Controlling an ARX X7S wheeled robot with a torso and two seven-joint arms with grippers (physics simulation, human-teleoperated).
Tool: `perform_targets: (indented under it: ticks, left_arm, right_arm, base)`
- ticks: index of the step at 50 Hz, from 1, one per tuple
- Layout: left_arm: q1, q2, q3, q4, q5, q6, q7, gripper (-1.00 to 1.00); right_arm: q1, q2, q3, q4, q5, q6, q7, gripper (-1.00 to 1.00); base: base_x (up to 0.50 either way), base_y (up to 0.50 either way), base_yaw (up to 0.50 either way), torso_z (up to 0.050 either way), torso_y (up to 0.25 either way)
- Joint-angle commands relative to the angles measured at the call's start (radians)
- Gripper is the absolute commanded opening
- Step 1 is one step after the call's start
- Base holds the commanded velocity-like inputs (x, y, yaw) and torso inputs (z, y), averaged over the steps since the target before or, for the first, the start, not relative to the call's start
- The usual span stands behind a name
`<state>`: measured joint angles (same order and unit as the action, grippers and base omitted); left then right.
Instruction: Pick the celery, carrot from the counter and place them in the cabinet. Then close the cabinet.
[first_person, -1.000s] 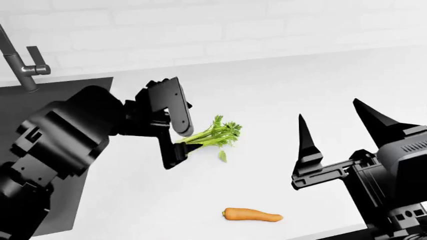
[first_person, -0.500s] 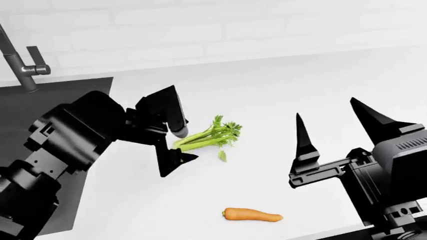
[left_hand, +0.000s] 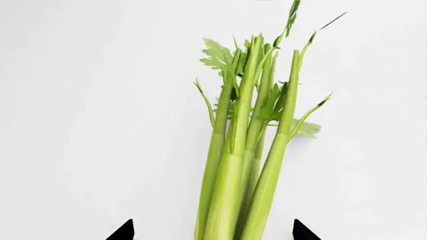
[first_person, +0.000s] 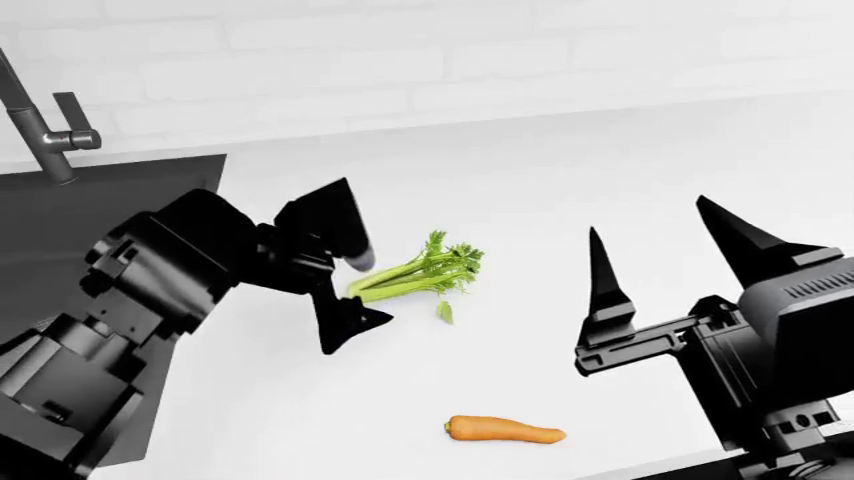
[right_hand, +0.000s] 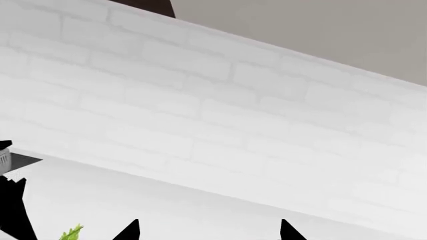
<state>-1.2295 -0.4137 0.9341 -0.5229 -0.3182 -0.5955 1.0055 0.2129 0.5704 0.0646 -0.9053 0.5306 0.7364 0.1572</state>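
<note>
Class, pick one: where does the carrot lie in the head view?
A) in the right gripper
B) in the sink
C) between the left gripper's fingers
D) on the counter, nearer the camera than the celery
D: the carrot lies bare on the counter, below the celery, untouched by either gripper.

Simulated kitchen: plain white counter (first_person: 561, 190) with a dark grey sink (first_person: 80, 230) set into it and a dark faucet (first_person: 40, 125) over the sink. White brick wall (first_person: 441, 60) runs behind the counter. Celery (first_person: 420, 272) and a carrot (first_person: 505, 430) lie on the countertop.
</note>
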Motion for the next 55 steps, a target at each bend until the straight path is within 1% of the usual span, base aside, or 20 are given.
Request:
perform_targets:
  ticks: [1,8,9,20,28,38,43,51,55]
  left_arm:
    - [0.001,0.028,0.016,-0.107,0.009,0.035,0.025,1.0]
    - [0.011,0.025,0.025,-0.1,0.008,0.039,0.037,1.0]
    - [0.012,0.023,0.026,-0.095,0.007,0.038,0.038,-1.0]
    - [0.029,-0.006,0.027,0.002,-0.005,0.003,0.026,-1.0]
    - [0.058,-0.076,-0.026,0.228,-0.028,-0.097,-0.094,-1.0]
    - [0.107,-0.164,-0.098,0.478,-0.062,-0.199,-0.219,-1.0]
    - [0.117,-0.185,-0.145,0.544,-0.084,-0.237,-0.274,-1.0]
    - [0.139,-0.212,-0.225,0.621,-0.125,-0.298,-0.352,-1.0]
    - [0.141,-0.218,-0.253,0.64,-0.137,-0.328,-0.382,-1.0]
  right_arm:
    - [0.01,0.002,-0.012,0.004,0.0,0.003,0.006,1.0]
    - [0.009,0.003,-0.014,0.008,0.0,-0.001,0.007,1.0]
    - [0.008,0.003,-0.015,0.008,0.0,-0.003,0.007,1.0]
    - [0.017,0.009,-0.012,0.001,0.012,0.01,0.016,1.0]
    - [0.031,0.018,-0.004,-0.016,0.033,0.032,0.026,1.0]
    - [0.046,0.056,0.044,-0.057,0.1,0.064,0.02,1.0]
    - [0.043,0.085,0.06,-0.068,0.133,0.074,-0.002,1.0]
    - [0.012,0.184,0.171,-0.086,0.318,0.08,-0.123,1.0]
    - [0.034,0.231,0.212,-0.064,0.412,0.085,-0.176,1.0]
  base:
    - [0.0,0.0,0.0,0.0,0.0]
    - [0.0,0.0,0.0,0.0,0.0]
    - [0.0,0.0,0.0,0.0,0.0]
    - [0.0,0.0,0.0,0.0,0.0]
    - [0.0,0.0,0.0,0.0,0.0]
    - [0.0,0.0,0.0,0.0,0.0]
    - [0.0,0.0,0.0,0.0,0.0]
    - [0.0,0.0,0.0,0.0,0.0]
    - [0.0,0.0,0.0,0.0,0.0]
